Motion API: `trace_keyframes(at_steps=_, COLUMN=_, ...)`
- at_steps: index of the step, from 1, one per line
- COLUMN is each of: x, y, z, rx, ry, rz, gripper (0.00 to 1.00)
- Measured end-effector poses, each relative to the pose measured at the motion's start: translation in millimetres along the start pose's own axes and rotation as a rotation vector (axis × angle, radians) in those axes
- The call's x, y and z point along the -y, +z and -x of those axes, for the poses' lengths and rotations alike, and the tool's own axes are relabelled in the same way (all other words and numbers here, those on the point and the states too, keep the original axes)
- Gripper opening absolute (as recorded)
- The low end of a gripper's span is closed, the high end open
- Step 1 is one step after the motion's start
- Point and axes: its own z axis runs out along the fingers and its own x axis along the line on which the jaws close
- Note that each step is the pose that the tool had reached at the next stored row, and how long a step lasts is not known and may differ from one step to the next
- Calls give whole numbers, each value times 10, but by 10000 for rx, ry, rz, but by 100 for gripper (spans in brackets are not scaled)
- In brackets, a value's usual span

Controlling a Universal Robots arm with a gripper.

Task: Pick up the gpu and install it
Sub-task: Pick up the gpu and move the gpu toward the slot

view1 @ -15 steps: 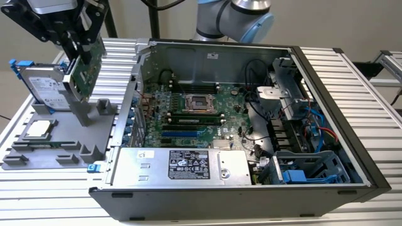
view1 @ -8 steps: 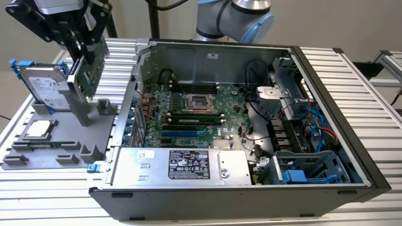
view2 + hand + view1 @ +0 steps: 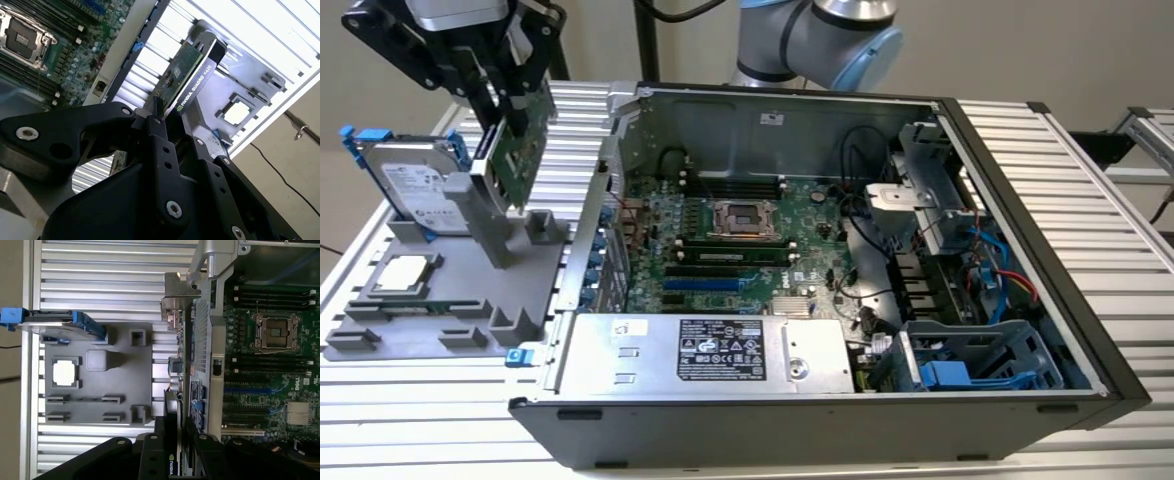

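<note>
Up beside the open metal computer case, the black claw is clamped on the thin, rectangular gpu. It hangs upright, green board showing, near the grey moulded tray on the ribbed desk.

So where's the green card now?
At the exterior view's upper left, the green card hangs in the black claw over the grey tray, between silver hard drive and open computer case.

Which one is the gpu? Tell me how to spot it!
Find the open computer case, then look just outside its wall on the exterior view's left, above the grey tray. The gpu is the thin card standing on edge, pinched in the black gripper. Its face is green circuit board, unlike the silver hard drive with blue tabs beside it.
</note>
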Motion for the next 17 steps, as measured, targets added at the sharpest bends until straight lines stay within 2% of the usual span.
trace_keyframes(at_steps=17, x=2, y=2, z=111, rx=-1, ry=-36, rz=1, gripper=0)
